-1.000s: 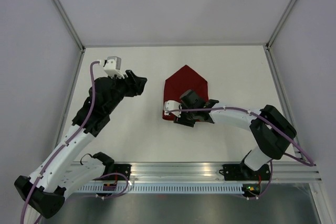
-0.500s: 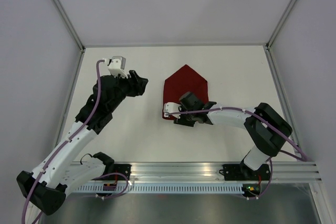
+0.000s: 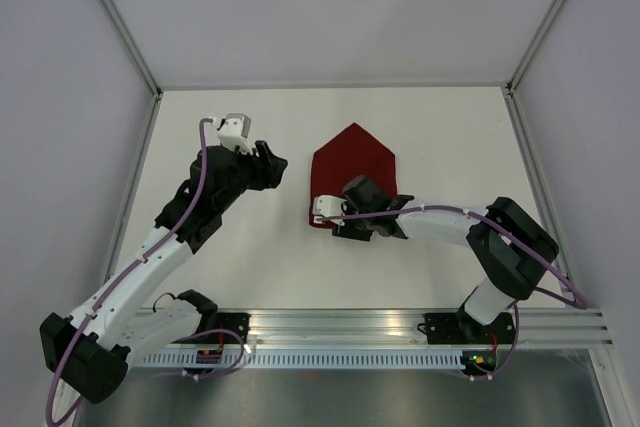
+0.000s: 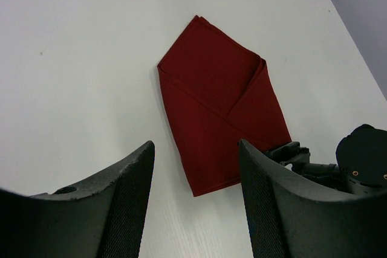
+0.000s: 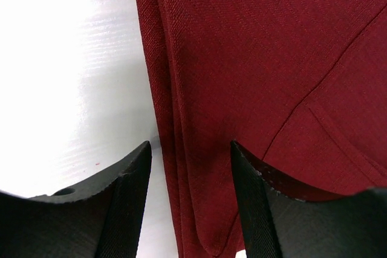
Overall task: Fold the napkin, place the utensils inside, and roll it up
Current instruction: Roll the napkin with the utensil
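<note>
Since a second ago my left arm (image 3: 150,247) has swung a little closer to the napkin (image 3: 352,159). My right arm (image 3: 450,219) has hardly moved.

The napkin lies folded and flat on the table (image 3: 250,267). It has a point at its far end and a short straight side at its near end. Its long way runs from near to far. In the right wrist view I see folded layers stacked along its near side.

The right gripper (image 5: 188,149) is the closer one. It sits low over the napkin's near side. Its fingers (image 5: 121,209) are wide apart and hold nothing. The napkin's near side runs up between them, the same way they point. One finger is over bare table and the other is over cloth. I think a pinch here would catch that near side.

The left gripper (image 3: 270,165) hangs off to the left of the napkin, apart from it and aimed at it. Its fingers are spread too, with nothing in them.

I can't find the fork in any view. It may be tucked under the cloth or out of sight; I can't tell.

White table shows on the napkin's left and past its point, so there is room to move there. The wall (image 3: 590,97) on the napkin's right is well apart from it.
</note>
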Tool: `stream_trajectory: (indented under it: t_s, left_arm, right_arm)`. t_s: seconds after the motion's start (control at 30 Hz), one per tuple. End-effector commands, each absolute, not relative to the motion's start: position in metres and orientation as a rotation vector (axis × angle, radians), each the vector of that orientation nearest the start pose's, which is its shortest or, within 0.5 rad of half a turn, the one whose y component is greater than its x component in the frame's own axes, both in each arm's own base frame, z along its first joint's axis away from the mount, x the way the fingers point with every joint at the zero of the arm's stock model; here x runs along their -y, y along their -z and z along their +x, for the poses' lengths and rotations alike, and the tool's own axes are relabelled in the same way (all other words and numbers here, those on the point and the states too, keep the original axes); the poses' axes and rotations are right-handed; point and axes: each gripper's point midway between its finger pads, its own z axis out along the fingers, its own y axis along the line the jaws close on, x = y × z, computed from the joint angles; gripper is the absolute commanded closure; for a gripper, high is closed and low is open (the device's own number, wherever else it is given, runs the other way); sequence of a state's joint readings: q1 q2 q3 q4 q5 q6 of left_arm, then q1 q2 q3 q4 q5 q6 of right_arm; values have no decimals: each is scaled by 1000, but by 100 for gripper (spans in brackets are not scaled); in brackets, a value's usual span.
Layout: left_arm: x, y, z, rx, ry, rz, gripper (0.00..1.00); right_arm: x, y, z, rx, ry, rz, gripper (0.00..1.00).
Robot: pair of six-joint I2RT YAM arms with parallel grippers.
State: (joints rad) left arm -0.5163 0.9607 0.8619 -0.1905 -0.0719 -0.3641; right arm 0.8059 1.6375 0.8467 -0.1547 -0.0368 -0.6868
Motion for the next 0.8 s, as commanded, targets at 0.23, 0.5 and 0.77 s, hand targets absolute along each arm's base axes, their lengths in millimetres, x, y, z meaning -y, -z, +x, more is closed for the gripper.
stream_trajectory:
  t_s: [0.23, 0.5, 0.77]
  left_arm:
    - [179, -261, 305, -1859, 554, 140, 38]
    - [183, -253, 305, -1882, 562, 167, 38]
    - [190, -244, 303, -1906, 588, 205, 38]
  right_arm:
    - [-253, -26, 271, -1840, -84, -1762, 37]
    - [-246, -4, 264, -1884, -94, -1844, 37]
    - [-235, 13, 253, -1971, -167, -1903, 42]
